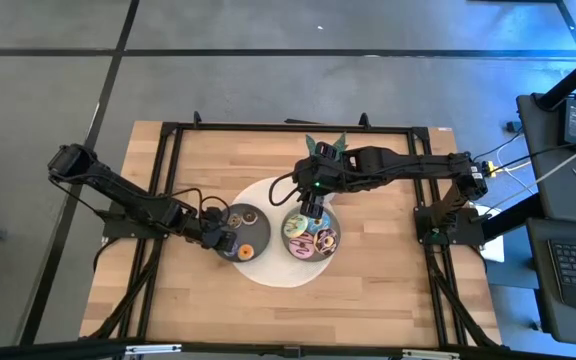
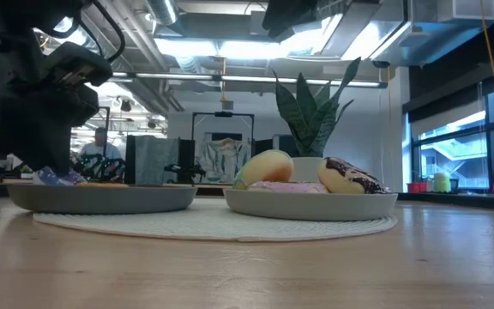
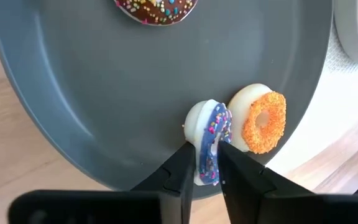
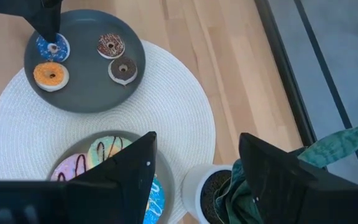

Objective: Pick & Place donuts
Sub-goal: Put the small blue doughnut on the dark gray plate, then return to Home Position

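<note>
Left gripper (image 3: 207,168) pinched blue sprinkled mini donut (image 3: 211,144) on edge, touching orange mini donut (image 3: 263,121) on round dark grey dish (image 3: 73,112); right gripper (image 4: 194,163) hung wide open, empty.

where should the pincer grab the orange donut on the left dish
Grip the orange donut across its outer edges, one finger on each side, coming straight down. It lies flat in the dish. Pick sides clear of the blue donut, which touches it and is held by the left pincer.
</note>
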`<action>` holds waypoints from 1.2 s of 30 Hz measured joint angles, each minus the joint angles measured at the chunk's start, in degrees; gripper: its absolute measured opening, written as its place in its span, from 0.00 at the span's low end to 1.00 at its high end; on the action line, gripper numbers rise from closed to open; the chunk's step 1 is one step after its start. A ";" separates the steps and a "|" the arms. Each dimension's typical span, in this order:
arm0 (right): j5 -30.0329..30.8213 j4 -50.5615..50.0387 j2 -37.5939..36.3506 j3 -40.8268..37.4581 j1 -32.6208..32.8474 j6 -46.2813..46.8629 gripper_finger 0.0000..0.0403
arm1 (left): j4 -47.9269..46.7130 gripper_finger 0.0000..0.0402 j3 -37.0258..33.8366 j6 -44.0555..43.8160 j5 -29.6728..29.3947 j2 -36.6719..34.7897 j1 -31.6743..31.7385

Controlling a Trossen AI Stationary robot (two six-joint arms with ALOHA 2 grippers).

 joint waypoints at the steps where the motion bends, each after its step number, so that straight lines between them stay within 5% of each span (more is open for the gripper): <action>1: 0.00 -0.02 0.00 0.00 0.00 0.00 0.57 | 0.00 0.18 0.00 -0.37 -0.04 -0.01 0.00; 11: 0.00 -1.02 0.00 0.00 0.00 -0.20 0.57 | -0.09 0.28 0.00 1.00 -0.29 -0.09 0.02; 24: 0.00 -2.42 0.00 0.00 0.00 -0.13 0.57 | -2.64 0.28 0.00 -0.77 -0.44 -0.57 0.07; 36: 0.00 -2.53 0.00 0.00 0.16 0.23 0.57 | -5.80 0.28 1.58 3.44 -10.73 -5.03 0.07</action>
